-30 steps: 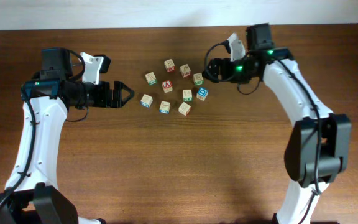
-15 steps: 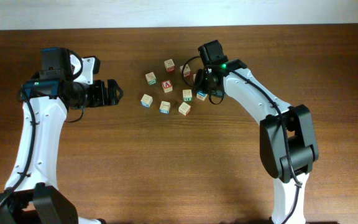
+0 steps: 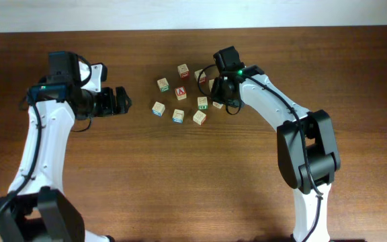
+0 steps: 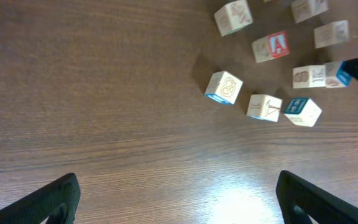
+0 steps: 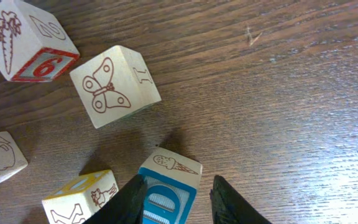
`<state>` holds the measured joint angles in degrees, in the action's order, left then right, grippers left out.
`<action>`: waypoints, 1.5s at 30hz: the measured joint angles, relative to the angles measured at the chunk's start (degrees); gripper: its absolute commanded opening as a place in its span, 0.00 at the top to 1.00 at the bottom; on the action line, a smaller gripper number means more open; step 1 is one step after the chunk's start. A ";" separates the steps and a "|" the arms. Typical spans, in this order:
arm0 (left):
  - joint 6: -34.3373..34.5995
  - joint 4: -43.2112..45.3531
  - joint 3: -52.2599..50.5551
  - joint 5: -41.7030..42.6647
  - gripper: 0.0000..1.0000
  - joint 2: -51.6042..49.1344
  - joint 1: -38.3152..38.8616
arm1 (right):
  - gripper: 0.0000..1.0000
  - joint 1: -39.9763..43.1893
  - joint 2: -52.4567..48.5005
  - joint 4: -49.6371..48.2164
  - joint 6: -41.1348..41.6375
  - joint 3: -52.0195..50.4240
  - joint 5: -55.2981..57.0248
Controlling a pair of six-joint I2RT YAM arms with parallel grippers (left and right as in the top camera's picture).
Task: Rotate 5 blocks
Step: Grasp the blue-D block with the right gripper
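The blue-faced block [image 5: 169, 169], ice-cream cone on its side, sits on the right arm's side of the cluster, directly under the right hand [image 5: 176, 200] and between its fingers [image 5: 128, 199]. Those stand part-way shut; one looks to touch the block, a sliver of bench [image 5: 291, 93] shows by the other, so we cannot tell if the grip is made. The cube sits a little skewed to the finger line. A yellow-edged block [image 5: 79, 194] lies just beside it, so we judge the turn tight. The left hand [image 3: 117, 101] hangs wide open and empty, well apart
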<state>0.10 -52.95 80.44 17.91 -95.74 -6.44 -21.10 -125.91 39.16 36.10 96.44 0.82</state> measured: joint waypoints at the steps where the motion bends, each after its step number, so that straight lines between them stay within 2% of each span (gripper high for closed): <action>1: 0.00 -0.02 0.00 -0.04 0.01 -0.59 0.11 | 0.52 0.00 -0.07 -0.44 -0.17 0.00 -0.22; 2: 0.00 0.00 0.00 -0.13 0.01 -1.03 0.24 | 0.46 0.00 -0.15 -0.76 -0.66 0.00 -0.42; 4: -0.02 -0.02 0.00 -0.22 0.01 -1.44 0.57 | 0.41 0.00 -0.42 -1.57 -1.27 0.00 -0.74; 9: 0.00 -0.02 0.00 -0.20 0.01 -1.46 1.25 | 0.41 -0.07 -1.05 -3.06 -2.10 0.00 -1.09; 17: 0.00 -0.02 0.00 -0.22 0.01 -1.46 1.25 | 0.64 -0.48 -1.86 -2.67 -0.63 0.00 -1.33; 21: 0.00 -0.02 0.00 -0.20 0.00 -1.46 1.25 | 0.70 -0.48 -2.43 -2.10 -0.02 0.22 -1.42; 25: 0.00 -0.07 0.00 -0.22 0.00 -1.46 1.25 | 0.82 -0.48 -2.43 -1.11 0.04 0.61 -1.95; 28: 0.00 -0.28 0.00 -0.22 0.00 -1.46 1.25 | 0.85 -0.31 -2.43 3.76 -0.63 1.88 -3.69; 31: 0.00 -0.59 0.00 -0.22 0.05 -1.46 1.25 | 0.89 0.28 -2.43 9.88 -4.59 3.10 -7.34; 37: 1.11 -1.40 0.00 -0.17 0.06 -1.46 1.25 | 0.94 1.55 -2.43 23.47 -13.99 8.04 -14.51; 45: 3.02 -5.68 4.00 0.09 0.08 -1.57 3.91 | 0.96 1.57 -1.14 42.73 -23.08 18.53 -17.68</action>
<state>3.11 -58.63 84.44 18.00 -97.32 -2.52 -19.53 -127.04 81.89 13.02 114.98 -16.86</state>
